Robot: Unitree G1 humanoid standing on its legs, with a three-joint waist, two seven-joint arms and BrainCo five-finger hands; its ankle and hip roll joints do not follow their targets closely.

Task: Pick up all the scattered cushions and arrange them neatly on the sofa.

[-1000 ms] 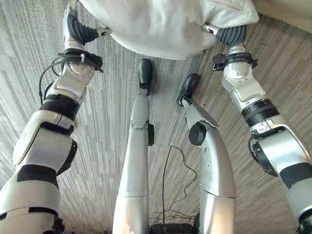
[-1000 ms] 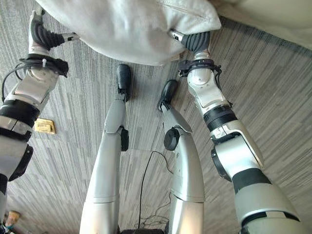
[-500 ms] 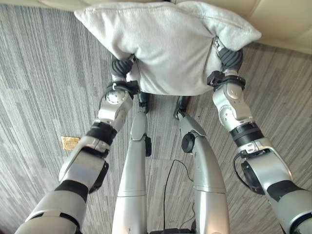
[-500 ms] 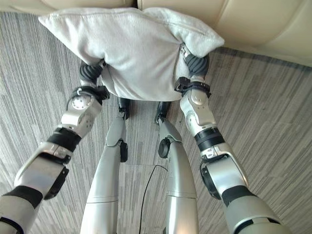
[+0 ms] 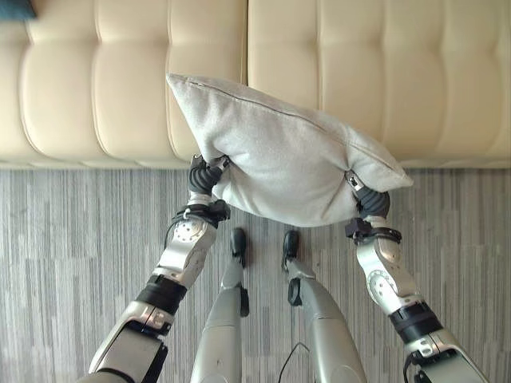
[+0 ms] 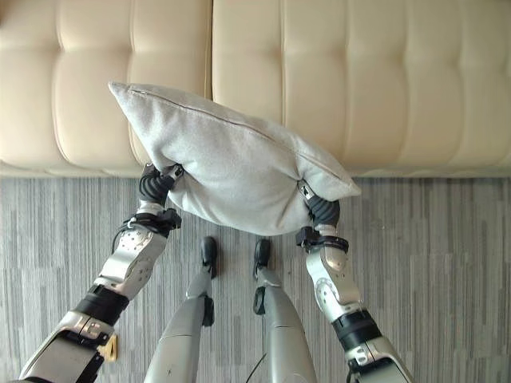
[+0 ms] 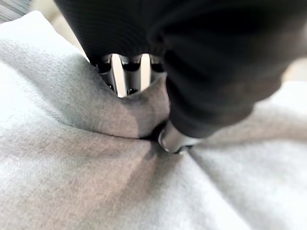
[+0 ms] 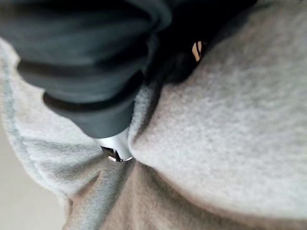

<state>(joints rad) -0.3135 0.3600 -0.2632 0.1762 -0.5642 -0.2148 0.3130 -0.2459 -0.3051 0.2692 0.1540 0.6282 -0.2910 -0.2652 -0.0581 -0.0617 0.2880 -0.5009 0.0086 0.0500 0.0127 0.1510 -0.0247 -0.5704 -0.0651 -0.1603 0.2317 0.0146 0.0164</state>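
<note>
I hold a light grey cushion (image 5: 279,159) in the air between both hands, tilted, in front of the cream sofa (image 5: 96,96). My left hand (image 5: 204,177) grips its lower left edge. In the left wrist view the fingers (image 7: 125,72) and thumb (image 7: 172,139) pinch a fold of the cushion (image 7: 72,182). My right hand (image 5: 369,203) grips the lower right corner. Its thumb (image 8: 117,143) presses into the bunched fabric of the cushion (image 8: 230,134) in the right wrist view. The fingers of both hands are mostly hidden behind the cloth.
The tufted sofa seat (image 6: 383,88) spans the whole width past the cushion. A dark blue thing (image 5: 16,8) lies on the sofa at the far left corner. Grey striped carpet (image 5: 64,239) lies below. A small yellow item (image 6: 110,347) lies on the floor by my left arm.
The camera has tilted up and the sofa has come into view. Both hands have lifted the cushion off the floor and carried it towards the sofa, and my left arm has drawn inward.
</note>
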